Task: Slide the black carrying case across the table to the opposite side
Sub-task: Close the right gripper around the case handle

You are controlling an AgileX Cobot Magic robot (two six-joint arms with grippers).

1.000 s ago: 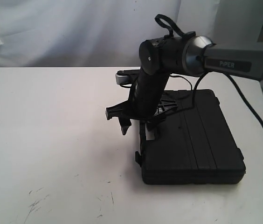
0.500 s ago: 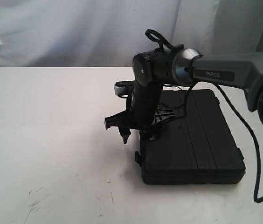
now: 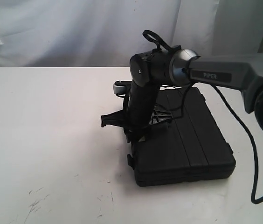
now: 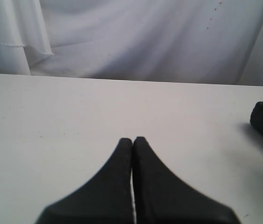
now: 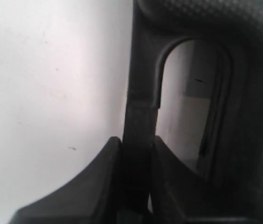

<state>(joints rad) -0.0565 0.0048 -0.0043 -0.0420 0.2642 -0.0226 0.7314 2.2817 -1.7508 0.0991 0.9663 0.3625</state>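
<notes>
Lab: white table [image 3: 38,140], draped sheet [image 3: 75,32]

Grey arm [image 3: 245,77] w/ PIPER label [image 3: 210,75], blk cable [image 3: 251,154], blk right tool [image 5: 136,141].

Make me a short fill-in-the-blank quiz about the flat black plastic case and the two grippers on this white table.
1. The right gripper is clamped on the ____ bar of the flat black plastic case.
2. The left gripper hovers over the white table with its jaws ____.
3. The grey arm marked PIPER enters the exterior view from the ____ side.

Missing words: handle; shut; right.
</notes>
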